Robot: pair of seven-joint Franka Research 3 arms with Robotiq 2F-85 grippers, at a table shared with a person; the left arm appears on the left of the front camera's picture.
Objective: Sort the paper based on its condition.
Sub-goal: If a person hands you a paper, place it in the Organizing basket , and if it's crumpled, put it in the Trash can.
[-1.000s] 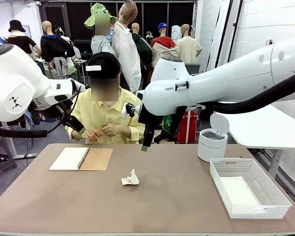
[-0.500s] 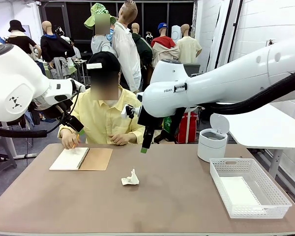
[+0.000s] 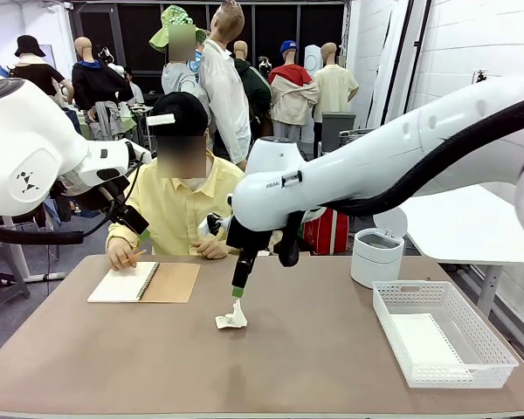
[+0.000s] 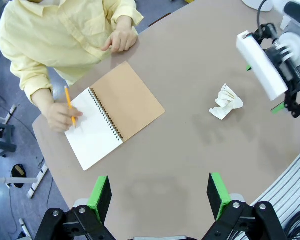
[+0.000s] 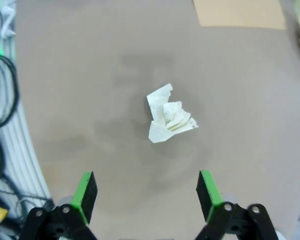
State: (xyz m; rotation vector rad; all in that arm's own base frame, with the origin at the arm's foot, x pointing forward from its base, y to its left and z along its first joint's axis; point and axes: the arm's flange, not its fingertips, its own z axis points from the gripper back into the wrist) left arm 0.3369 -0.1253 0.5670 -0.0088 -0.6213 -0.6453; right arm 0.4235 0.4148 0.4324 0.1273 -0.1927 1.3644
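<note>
**Jaws Wide Above a Crumpled Sheet**

Jaws on my right gripper [image 5: 145,192] stand released and empty over the crumpled paper [image 5: 170,120], which lies on bare brown table [image 3: 314,358] near the middle, with free room all around it. My left gripper [image 4: 160,192] hangs high, also spread wide and holding nothing. From the front, my right gripper [image 3: 236,292] points down just above the wad [image 3: 231,318], and a flat white sheet [image 3: 424,339] rests inside the white basket [image 3: 498,349] at the table's right edge, beside a small lidded bin [image 3: 375,255]. My left wrist view adds the person's hand [image 4: 60,116] with a pencil on the open spiral notebook [image 4: 112,117] near the far edge, well apart from the wad [image 4: 226,101].
</note>
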